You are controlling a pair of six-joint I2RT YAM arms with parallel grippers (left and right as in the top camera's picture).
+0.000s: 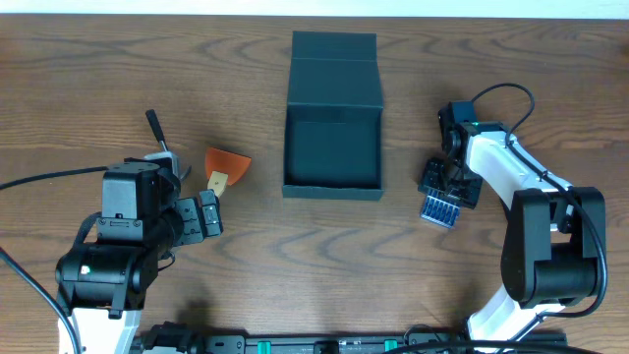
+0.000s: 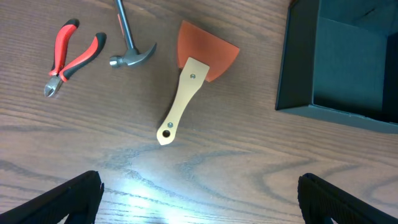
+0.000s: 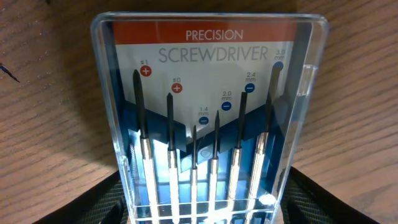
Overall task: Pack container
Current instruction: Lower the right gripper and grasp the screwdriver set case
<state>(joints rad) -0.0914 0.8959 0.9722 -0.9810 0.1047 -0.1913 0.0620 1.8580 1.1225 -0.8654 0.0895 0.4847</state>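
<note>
A brown wood-grain tabletop [image 1: 324, 256] is seen, with one arm mounted at each end of its near edge. The left arm [image 1: 108, 265] is set over the near left corner, and the right arm [image 1: 541, 236] is reached in from the near right corner toward the middle.

The container [image 1: 332, 147], a dark teal-green box, is placed at the middle of the tabletop, toward the far edge. Its flap lid [image 1: 334, 59] is laid back flat toward that edge, so the inside is left open to the overhead camera.

The left gripper [image 1: 208, 214] is held above bare wood in the left half, its jaws spread wide with nothing between them. In the left wrist view its dark fingers [image 2: 62, 199] are seen, at the bottom corners.

The right gripper [image 1: 449, 185] is lowered over a clear plastic screwdriver case [image 3: 208, 118], which is laid flat in the right half, near the container's near right corner but apart from it. Six small screwdrivers are shown inside. The case is flanked closely by the fingers [image 3: 87, 208]; whether it is clamped cannot be told.

In the left half an orange-bladed scraper [image 2: 198, 74] with a pale handle is laid. A hammer [image 2: 132, 53] is placed just to its left, and red-handled pliers [image 2: 71, 57] further left.
</note>
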